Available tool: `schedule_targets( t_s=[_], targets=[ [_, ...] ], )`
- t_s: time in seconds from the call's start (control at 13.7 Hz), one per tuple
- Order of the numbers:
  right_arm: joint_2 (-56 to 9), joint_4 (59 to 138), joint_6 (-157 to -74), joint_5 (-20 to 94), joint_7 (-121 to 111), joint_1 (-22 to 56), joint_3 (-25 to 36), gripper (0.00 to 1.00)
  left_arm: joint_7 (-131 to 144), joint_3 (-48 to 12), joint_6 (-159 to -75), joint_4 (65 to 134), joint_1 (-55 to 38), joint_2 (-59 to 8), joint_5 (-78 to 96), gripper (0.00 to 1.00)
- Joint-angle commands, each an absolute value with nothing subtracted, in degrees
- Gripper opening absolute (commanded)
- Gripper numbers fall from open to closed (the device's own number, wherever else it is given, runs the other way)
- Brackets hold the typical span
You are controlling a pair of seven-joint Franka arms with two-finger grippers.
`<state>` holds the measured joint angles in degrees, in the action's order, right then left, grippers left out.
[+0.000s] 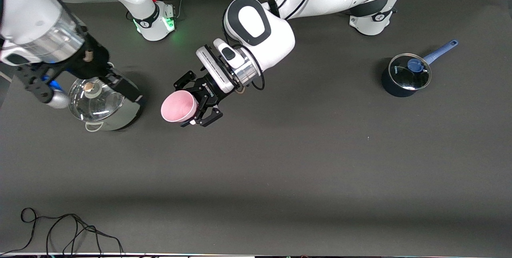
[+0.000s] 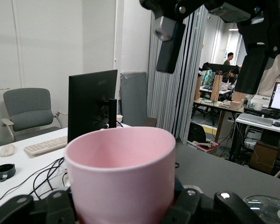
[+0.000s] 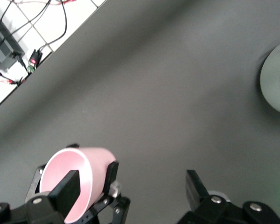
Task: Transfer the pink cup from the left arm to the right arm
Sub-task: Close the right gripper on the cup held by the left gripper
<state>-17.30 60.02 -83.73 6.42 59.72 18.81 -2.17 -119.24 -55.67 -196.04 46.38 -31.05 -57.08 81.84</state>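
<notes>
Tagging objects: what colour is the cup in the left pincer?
Pale pink, plain, inside and out. The cup shows best in the left wrist view.

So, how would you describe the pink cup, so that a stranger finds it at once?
Start from the pale grey-green pot with the glass lid at the right arm's end of the table. Beside it, in the air, the left hand grips the pink cup upright. It is the only pink thing, small and without handle.

1. The left tool (image 1: 199, 104) has small white letters on its black body. They are too small to read.
2. The black monitor (image 2: 92, 105) has a faint word near its top edge. It cannot be read.
</notes>
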Motion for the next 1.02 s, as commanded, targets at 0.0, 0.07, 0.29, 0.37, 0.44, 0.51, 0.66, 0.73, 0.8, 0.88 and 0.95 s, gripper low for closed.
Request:
schedule_targets(
  t_s=[0.0, 0.07, 0.29, 0.37, 0.44, 0.51, 0.66, 0.73, 0.8, 0.88, 0.95],
  targets=[
    [-18.98, 56.87, -82.0, 6.94, 62.4, 18.54, -4.56, 1.0, -117.6, -54.58, -196.79, 45.44, -32.26, -56.51, 81.04, 0.0],
    [-18.98, 56.87, -82.0, 6.94, 62.75, 18.63, -5.18, 1.0, -117.6, -54.58, -196.79, 45.44, -32.26, -56.51, 81.04, 0.0],
    [-19.16, 56.78, -82.79, 6.94, 63.89, 18.54, -5.45, 1.0, -117.6, -54.58, -196.79, 45.35, -32.26, -56.51, 81.04, 0.0],
    [-19.77, 56.78, -82.88, 7.03, 63.98, 18.54, -5.54, 1.0, -117.6, -54.58, -196.87, 45.44, -32.26, -56.51, 81.04, 0.0],
    [-20.65, 56.78, -82.97, 7.47, 64.16, 18.54, -5.54, 1.0, -117.51, -54.58, -196.87, 45.44, -32.26, -56.51, 81.04, 0.0],
    [-21.18, 56.78, -83.4, 8.08, 64.16, 18.54, -5.54, 1.0, -116.81, -54.58, -196.79, 45.44, -32.43, -56.51, 81.04, 0.0],
    [-22.49, 56.78, -84.63, 8.09, 64.16, 18.54, -5.54, 1.0, -116.37, -54.58, -196.87, 45.44, -32.43, -56.51, 80.25, 0.0],
    [-22.76, 56.78, -85.42, 8.09, 64.16, 18.54, -5.54, 1.0, -116.11, -54.58, -196.79, 45.44, -32.43, -56.51, 80.16, 0.0],
    [-23.11, 56.78, -85.78, 8.09, 64.16, 18.54, -5.54, 1.0, -115.49, -54.58, -196.79, 45.44, -32.43, -56.51, 80.07, 0.0],
    [-23.29, 56.78, -85.78, 8.09, 64.33, 18.54, -5.54, 1.0, -115.23, -54.58, -196.79, 45.44, -32.43, -56.51, 79.81, 0.0],
    [-23.2, 56.78, -85.78, 8.09, 64.34, 18.54, -5.71, 0.99, -114.79, -54.49, -196.79, 45.44, -32.43, -56.51, 79.8, 0.0]
  ],
)
